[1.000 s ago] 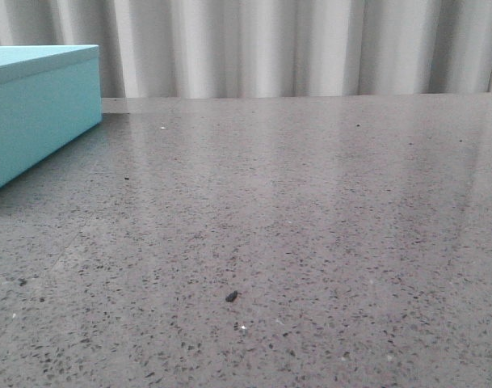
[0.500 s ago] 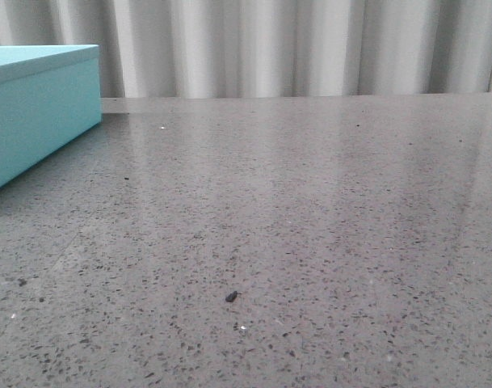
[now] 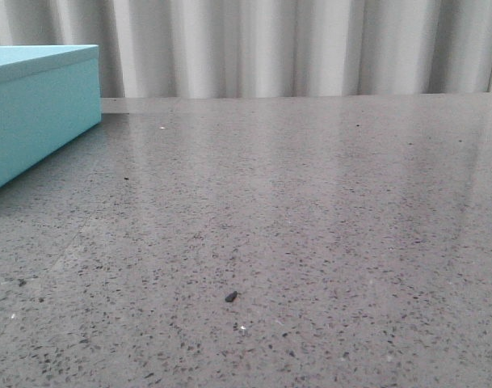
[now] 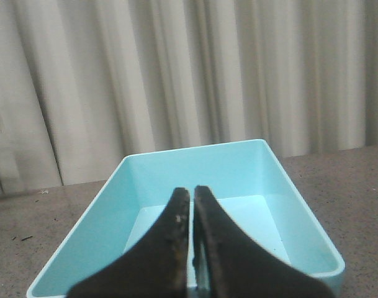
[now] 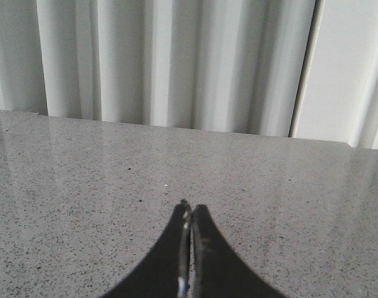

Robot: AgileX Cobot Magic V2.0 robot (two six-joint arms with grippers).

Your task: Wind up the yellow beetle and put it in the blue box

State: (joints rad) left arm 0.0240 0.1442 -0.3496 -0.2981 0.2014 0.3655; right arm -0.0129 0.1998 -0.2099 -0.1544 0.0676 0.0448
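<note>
The blue box (image 3: 35,105) is sitting at the far left of the grey speckled worktop (image 3: 310,210), with only its right-hand corner and one long side showing from the front. Its top edge is catching the light, and its side is running back toward the pale pleated curtain (image 3: 270,48) hanging behind the worktop.

From the left wrist camera the same box (image 4: 288,205) is lying open, with no lid on it, and what shows of its pale turquoise floor is looking bare. The left end effector (image 4: 192,217) is hanging just over the near end of that opening, its two dark fingers (image 4: 170,248) pressing together with barely a sliver of gap between them and nothing gripped.

The right end effector (image 5: 190,230) is hovering over the worktop (image 5: 83,186) well to the right, its fingers likewise drawn together tip to tip, holding nothing. The curtain (image 5: 176,62) is filling the far side of that view too.

A small dark speck (image 3: 231,297) is lying on the worktop near the front, roughly in the middle, with a tiny white fleck (image 3: 243,328) just nearer than it.

The yellow beetle is not showing in any of the three views, so I cannot tell where it is.
</note>
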